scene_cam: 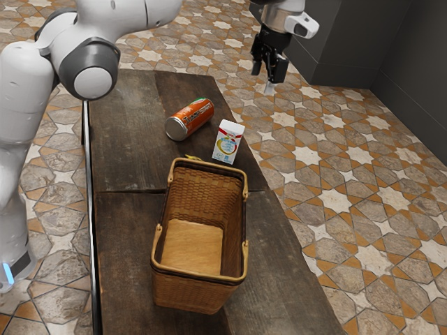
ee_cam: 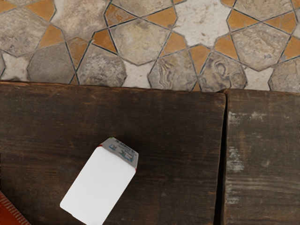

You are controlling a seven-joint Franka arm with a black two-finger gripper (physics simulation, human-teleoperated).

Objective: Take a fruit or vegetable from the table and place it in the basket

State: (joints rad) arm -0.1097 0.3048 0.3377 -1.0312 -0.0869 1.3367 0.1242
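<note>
Standing nearest on the dark plank table [scene_cam: 126, 244], the wicker basket [scene_cam: 192, 293] is opening upward, its two handles folding down against the rim. Just beyond its far rim, a yellow fruit or vegetable [scene_cam: 193, 158] is lying on the table; the basket is hiding most of it, leaving its exact kind unclear. Beside and slightly beyond that item, a white carton [scene_cam: 228, 144] is standing upright. Farther along, an orange can [scene_cam: 192, 117] is lying on its side, its silver end facing the near side of the table.

The white arm [scene_cam: 26, 87] is rising at the exterior view's left, bending at a large grey-capped joint and extending out of the picture across the top edge. At the far end, its hand is hanging from above, carrying the black gripper [scene_cam: 269, 75] fingers-down, with a slight tilt, well above the tabletop. The two fingers are standing apart and are gripping nothing. The wrist camera is looking down on the carton, the table edge and the patterned tile floor [ee_cam: 201, 23] beyond.
</note>
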